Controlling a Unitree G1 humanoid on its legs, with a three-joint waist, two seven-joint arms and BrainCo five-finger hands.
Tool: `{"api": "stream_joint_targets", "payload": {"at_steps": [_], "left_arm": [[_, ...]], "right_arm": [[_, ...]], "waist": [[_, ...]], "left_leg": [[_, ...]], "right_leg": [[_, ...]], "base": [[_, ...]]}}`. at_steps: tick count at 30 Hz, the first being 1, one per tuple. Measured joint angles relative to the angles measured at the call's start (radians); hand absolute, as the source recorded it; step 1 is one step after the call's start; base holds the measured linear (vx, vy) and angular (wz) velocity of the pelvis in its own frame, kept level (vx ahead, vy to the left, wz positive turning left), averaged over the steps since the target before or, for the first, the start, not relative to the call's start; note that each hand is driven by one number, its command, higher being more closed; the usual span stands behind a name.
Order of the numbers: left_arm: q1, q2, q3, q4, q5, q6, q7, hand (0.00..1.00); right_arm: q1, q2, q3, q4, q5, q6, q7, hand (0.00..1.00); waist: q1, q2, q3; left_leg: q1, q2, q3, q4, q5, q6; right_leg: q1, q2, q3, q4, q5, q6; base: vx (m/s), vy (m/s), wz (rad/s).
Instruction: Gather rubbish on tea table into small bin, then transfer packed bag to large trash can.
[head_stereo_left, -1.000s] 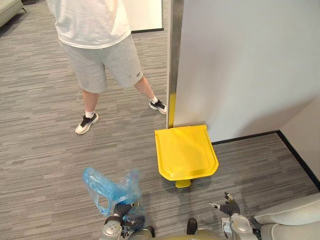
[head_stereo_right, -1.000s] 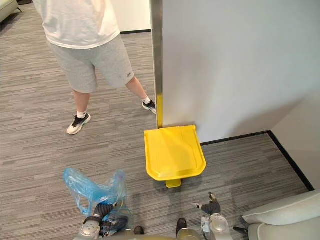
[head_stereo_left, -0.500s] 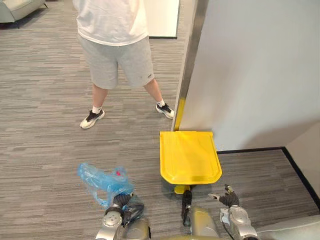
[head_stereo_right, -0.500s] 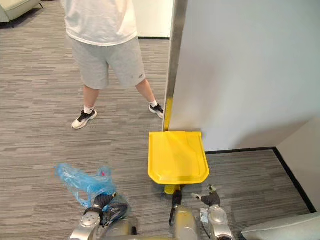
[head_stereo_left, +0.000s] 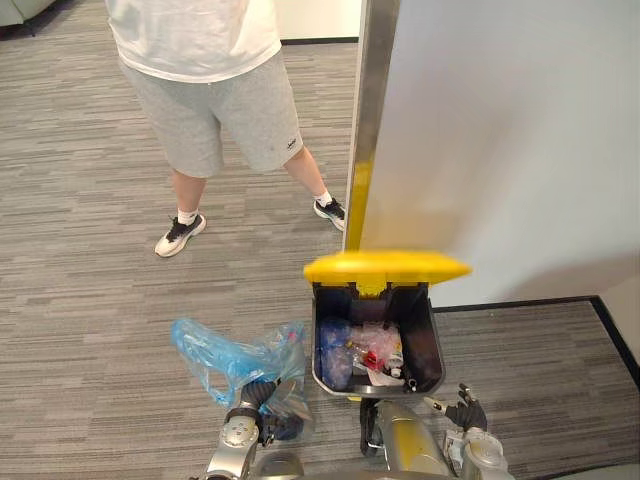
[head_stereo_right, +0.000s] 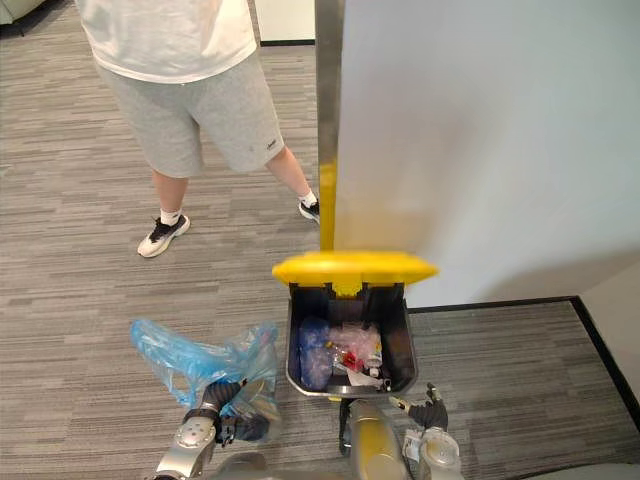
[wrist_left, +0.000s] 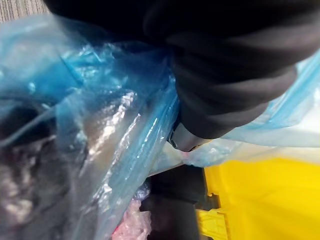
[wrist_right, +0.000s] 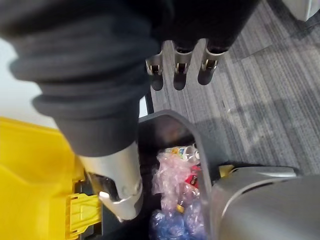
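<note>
1. Large trash can (head_stereo_left: 432, 345): it stands on the grey carpet floor (head_stereo_left: 90, 300), with its back against a grey wall panel (head_stereo_left: 500, 130). The yellow lid (head_stereo_left: 385, 266) is raised at the back edge of the can and the dark interior is exposed. Mixed rubbish (head_stereo_left: 372, 348) lies inside the can, including clear and blue plastic wrapping and a red item.

2. Blue bag (head_stereo_left: 225, 355): the packed, translucent bag is outside the can, just beside its left wall. Its crumpled upper part spreads away from the can to the left. It cannot be determined whether the bag touches the can's rim.

3. Left robot hand (head_stereo_left: 256, 396): it is positioned left of the can, nearer the robot than the can's front corner. Its fingers are curled around the gathered plastic of the blue bag.

4. Right robot hand (head_stereo_left: 466, 414): it is positioned in front of the can's right front corner and clear of it. The fingers (wrist_right: 179, 75) are extended and relaxed, the thumb (wrist_right: 120, 185) stands apart, and nothing is held.

5. Person (head_stereo_left: 205, 90): a person in a white shirt and grey shorts stands on the floor beyond the can, to its left, well apart from it.
</note>
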Motion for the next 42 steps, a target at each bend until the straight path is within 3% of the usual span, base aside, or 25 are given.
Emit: {"api": "stream_joint_targets", "payload": {"at_steps": [7, 16, 19, 23, 28, 42], "left_arm": [[0.010, 0.022, 0.001, 0.005, 0.000, -0.001, 0.000, 1.00], [0.006, 0.047, -0.065, -0.003, 0.000, -0.001, -0.001, 1.00], [0.024, 0.047, -0.086, -0.043, 0.000, -0.001, -0.013, 1.00], [0.030, 0.050, -0.098, -0.137, -0.002, -0.014, -0.016, 1.00], [0.031, 0.090, -0.119, -0.230, -0.015, -0.035, -0.015, 1.00], [0.051, 0.137, -0.178, -0.463, -0.127, -0.046, -0.040, 1.00]], "right_arm": [[-0.035, 0.018, 0.100, 0.009, -0.003, -0.003, 0.021, 0.00], [-0.188, -0.018, 0.295, -0.002, -0.055, -0.002, 0.021, 0.00], [-0.294, -0.046, 0.337, -0.026, -0.097, -0.003, 0.018, 0.00], [-0.401, -0.103, 0.411, -0.038, -0.154, -0.003, 0.016, 0.00], [-0.494, -0.149, 0.438, -0.035, -0.172, -0.001, 0.016, 0.00], [-0.685, -0.279, 0.396, 0.044, -0.066, 0.020, 0.016, 0.00]], "waist": [[0.002, -0.013, -0.038], [0.005, 0.006, -0.045], [0.006, 0.027, -0.044], [0.012, 0.031, -0.040], [0.034, 0.022, -0.016], [0.034, 0.022, 0.038]], "left_leg": [[-0.006, -0.006, -0.004, -0.033, 0.019, 0.002], [-0.125, -0.011, -0.120, -0.051, 0.054, -0.014], [-0.146, -0.007, -0.142, -0.055, 0.067, -0.022], [-0.195, -0.006, -0.150, -0.013, 0.074, -0.023], [-0.232, -0.009, -0.145, 0.020, 0.066, -0.016], [-0.265, -0.014, -0.152, 0.106, 0.025, -0.010]], "right_leg": [[0.000, -0.006, 0.004, -0.036, 0.012, -0.016], [-0.035, -0.024, -0.066, -0.121, 0.061, -0.005], [-0.038, -0.024, -0.080, -0.141, 0.074, -0.008], [-0.039, -0.021, -0.081, -0.154, 0.084, 0.000], [-0.052, -0.021, -0.076, -0.163, 0.102, -0.003], [-0.053, -0.022, -0.078, -0.139, 0.106, -0.008]], "base": [[0.04, -0.001, 0.03], [-0.08, -0.038, 0.34], [-0.05, -0.064, 0.19], [-0.04, -0.022, 0.24], [-0.03, 0.004, 0.04], [0.00, 0.000, 0.00]]}}
